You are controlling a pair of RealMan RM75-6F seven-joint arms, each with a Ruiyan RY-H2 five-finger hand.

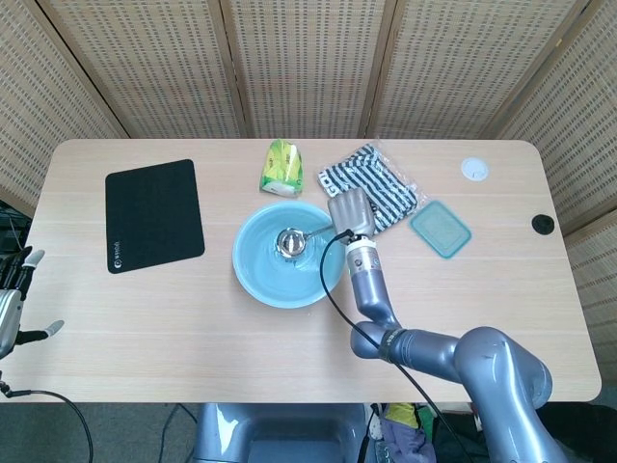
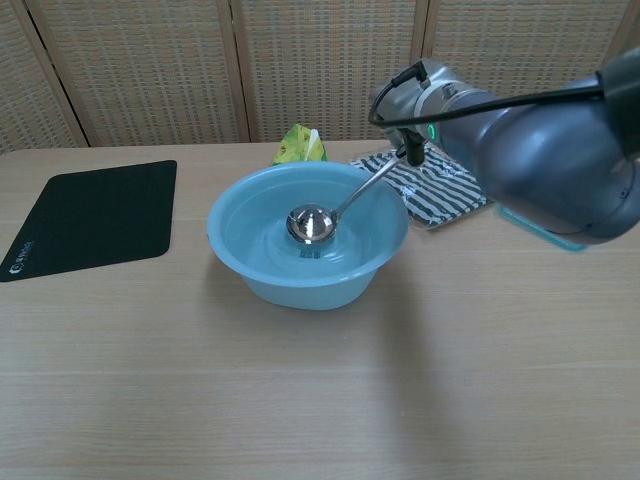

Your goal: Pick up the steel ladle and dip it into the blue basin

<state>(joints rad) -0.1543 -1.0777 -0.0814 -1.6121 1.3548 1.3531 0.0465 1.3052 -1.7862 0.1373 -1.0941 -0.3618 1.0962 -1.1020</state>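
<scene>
The blue basin stands mid-table, holding water. The steel ladle has its bowl down inside the basin, near the middle, and its handle rises to the right over the rim. My right hand grips the handle's end just past the basin's right rim. In the chest view the ladle sits low in the basin, and the grey right forearm hides most of the hand. My left hand hangs off the table's left edge with fingers apart, holding nothing.
A black mat lies at the left. Behind the basin stands a green packet, with a striped cloth in a bag to its right. A teal lid and a white disc lie further right.
</scene>
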